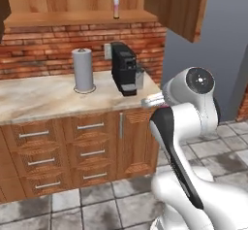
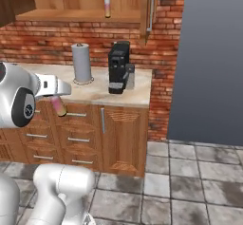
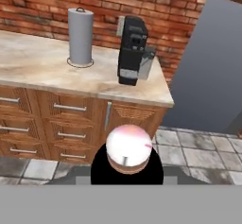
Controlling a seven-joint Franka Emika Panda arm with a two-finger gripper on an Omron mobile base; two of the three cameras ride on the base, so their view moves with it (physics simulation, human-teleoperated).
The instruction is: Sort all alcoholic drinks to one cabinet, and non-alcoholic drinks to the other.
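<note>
I am gripping a pink bottle (image 2: 59, 106) in my jaws, its long axis tilted, well below the cabinet shelf (image 2: 71, 15) where its twin (image 2: 107, 5) is standing.

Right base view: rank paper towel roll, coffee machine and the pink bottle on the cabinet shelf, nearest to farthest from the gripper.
The gripper holds a pink bottle at the left, in front of the counter.
1. Paper towel roll, on the counter just up and right.
2. Coffee machine, further right along the counter.
3. Shelf pink bottle, high in the open cabinet.
</note>
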